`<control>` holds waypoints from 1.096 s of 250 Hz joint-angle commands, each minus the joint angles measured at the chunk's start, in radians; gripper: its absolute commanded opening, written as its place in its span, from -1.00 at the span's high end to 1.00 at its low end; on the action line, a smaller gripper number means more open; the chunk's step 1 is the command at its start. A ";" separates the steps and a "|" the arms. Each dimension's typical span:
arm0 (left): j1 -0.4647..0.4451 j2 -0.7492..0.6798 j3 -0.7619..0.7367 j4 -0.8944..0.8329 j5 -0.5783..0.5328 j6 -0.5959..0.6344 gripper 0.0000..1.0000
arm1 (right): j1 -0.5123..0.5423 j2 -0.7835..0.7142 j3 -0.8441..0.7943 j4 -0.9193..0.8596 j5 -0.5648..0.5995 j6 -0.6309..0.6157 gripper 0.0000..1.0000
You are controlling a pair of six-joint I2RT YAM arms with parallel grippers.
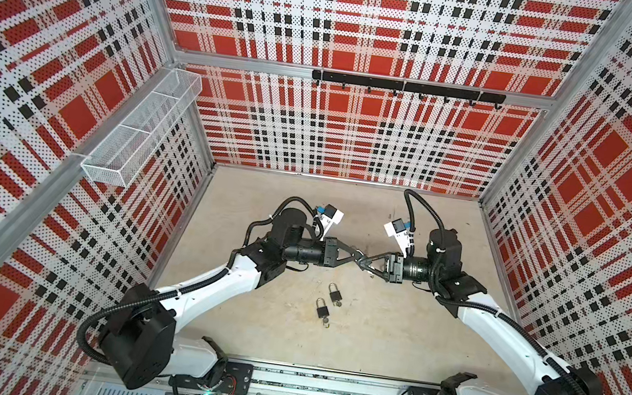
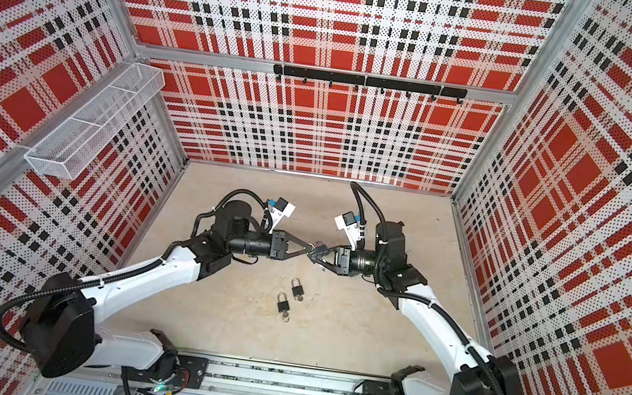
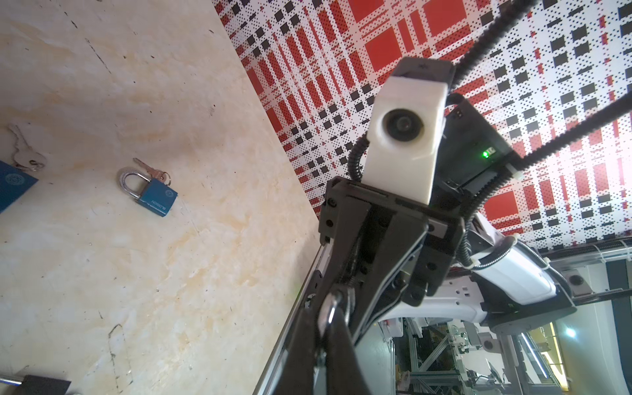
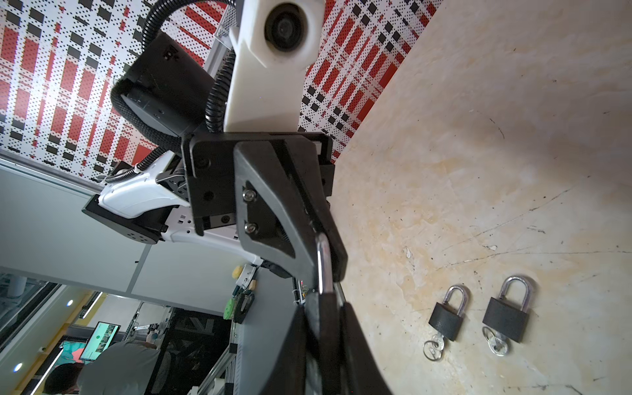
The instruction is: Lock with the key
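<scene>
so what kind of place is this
Probably a robotics lab test cell: red, white and black plaid perforated wall panels box in a beige tabletop with white-and-black left arm and right arm on a metal rail; the right wrist view shows a lit monitor outside.

3 red-plaid perforated walls (image 1: 372, 26) enclose a scuffed beige floor (image 1: 369, 340) (wire basket (image 1: 139, 127) left, black hook rail (image 1: 405, 86) behind).

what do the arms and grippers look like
The left arm and right arm have white shells with black joints and bases. Black ribbed cable conduit runs along each. The left gripper and right gripper are black with tapered triangular fingers, and each wrist carries a white camera mount.
</scene>
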 commanded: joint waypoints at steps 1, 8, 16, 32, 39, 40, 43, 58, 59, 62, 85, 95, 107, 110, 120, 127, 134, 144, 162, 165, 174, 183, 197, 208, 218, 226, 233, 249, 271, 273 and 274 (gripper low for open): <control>0.017 -0.053 -0.018 0.095 -0.001 -0.032 1.00 | 0.009 0.010 -0.021 0.095 0.041 0.021 0.50; 0.023 -0.059 -0.024 0.099 -0.007 -0.034 1.00 | 0.009 0.007 -0.027 0.104 0.039 0.029 0.46; 0.032 -0.066 -0.029 0.102 -0.012 -0.039 1.00 | 0.008 0.006 -0.033 0.112 0.040 0.035 0.41; 0.048 -0.078 -0.038 0.108 -0.024 -0.045 1.00 | 0.006 0.000 -0.049 0.138 0.040 0.056 0.35; 0.055 -0.085 -0.041 0.111 -0.028 -0.047 1.00 | 0.004 -0.003 -0.060 0.155 0.038 0.069 0.31; 0.055 -0.085 -0.040 0.111 -0.028 -0.047 1.00 | 0.003 -0.004 -0.061 0.157 0.037 0.070 0.31; 0.056 -0.088 -0.041 0.112 -0.030 -0.048 1.00 | 0.002 -0.005 -0.065 0.165 0.037 0.076 0.31; 0.065 -0.096 -0.046 0.116 -0.036 -0.047 1.00 | -0.003 -0.013 -0.087 0.216 0.037 0.110 0.29; 0.065 -0.096 -0.046 0.115 -0.036 -0.047 1.00 | -0.003 -0.013 -0.088 0.220 0.037 0.112 0.29; 0.066 -0.097 -0.047 0.116 -0.035 -0.048 1.00 | -0.005 -0.015 -0.094 0.230 0.038 0.120 0.29; 0.073 -0.095 -0.047 0.116 -0.031 -0.049 1.00 | -0.011 -0.025 -0.125 0.309 0.034 0.174 0.29; 0.075 -0.093 -0.050 0.116 -0.030 -0.051 1.00 | -0.013 -0.027 -0.131 0.326 0.032 0.187 0.29; 0.076 -0.090 -0.050 0.116 -0.027 -0.051 1.00 | -0.014 -0.029 -0.136 0.331 0.032 0.191 0.29; 0.075 -0.091 -0.049 0.115 -0.026 -0.052 1.00 | -0.014 -0.029 -0.135 0.331 0.031 0.192 0.29; 0.076 -0.089 -0.049 0.115 -0.022 -0.055 1.00 | -0.015 -0.029 -0.135 0.330 0.032 0.192 0.30; 0.076 -0.090 -0.049 0.115 -0.022 -0.053 1.00 | -0.014 -0.031 -0.134 0.329 0.033 0.192 0.30; 0.075 -0.090 -0.049 0.115 -0.022 -0.053 1.00 | -0.015 -0.032 -0.132 0.324 0.035 0.191 0.30; 0.075 -0.090 -0.050 0.116 -0.021 -0.053 1.00 | -0.016 -0.035 -0.128 0.315 0.040 0.185 0.30; 0.076 -0.092 -0.052 0.116 -0.022 -0.055 1.00 | -0.017 -0.039 -0.120 0.303 0.046 0.179 0.29; 0.075 -0.091 -0.053 0.116 -0.022 -0.055 1.00 | -0.017 -0.039 -0.118 0.301 0.046 0.178 0.29; 0.075 -0.092 -0.056 0.115 -0.022 -0.056 1.00 | -0.018 -0.039 -0.113 0.298 0.047 0.175 0.28; 0.074 -0.090 -0.057 0.115 -0.022 -0.056 1.00 | -0.017 -0.038 -0.107 0.296 0.048 0.173 0.28; 0.076 -0.090 -0.060 0.116 -0.022 -0.059 1.00 | -0.018 -0.036 -0.099 0.291 0.050 0.171 0.28; 0.075 -0.090 -0.061 0.115 -0.023 -0.060 1.00 | -0.019 -0.035 -0.093 0.289 0.050 0.169 0.29; 0.074 -0.090 -0.061 0.115 -0.023 -0.060 1.00 | -0.019 -0.035 -0.090 0.287 0.051 0.167 0.29; 0.074 -0.091 -0.064 0.115 -0.024 -0.060 1.00 | -0.019 -0.036 -0.089 0.287 0.055 0.165 0.29; 0.074 -0.091 -0.063 0.116 -0.024 -0.060 1.00 | -0.019 -0.035 -0.086 0.288 0.057 0.165 0.32; 0.074 -0.090 -0.064 0.116 -0.025 -0.059 1.00 | -0.019 -0.033 -0.083 0.288 0.060 0.164 0.41; 0.073 -0.090 -0.064 0.116 -0.025 -0.060 1.00 | -0.019 -0.029 -0.080 0.290 0.060 0.163 0.53; 0.073 -0.089 -0.064 0.115 -0.025 -0.060 1.00 | -0.019 -0.029 -0.078 0.290 0.060 0.163 0.55; 0.073 -0.089 -0.063 0.116 -0.025 -0.060 1.00 | -0.019 -0.029 -0.077 0.290 0.060 0.163 0.55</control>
